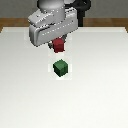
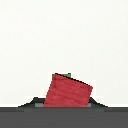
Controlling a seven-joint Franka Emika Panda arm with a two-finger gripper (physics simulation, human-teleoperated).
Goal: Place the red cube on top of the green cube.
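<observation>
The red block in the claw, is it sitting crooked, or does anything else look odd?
Yes. The red cube sits tilted in the gripper in the wrist view. The green cube rests flat on the table; nothing else stands out.

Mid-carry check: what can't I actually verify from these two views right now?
- Gripper fingertips: exterior view, hidden behind the hand body and the red cube.
- Green cube: wrist view, only a sliver shows above the red cube.
- Height gap between the cubes: neither view settles it.
- Arm above the wrist: cut off by the exterior view's top edge.

Arm end: bulky, rounded silver-grey metallic hand (image 1: 56,44) housing with a dark seam line; black cabling looped behind the top. Wrist view: a dark grey body edge and black fingers on both sides of the red cube visible.
</observation>
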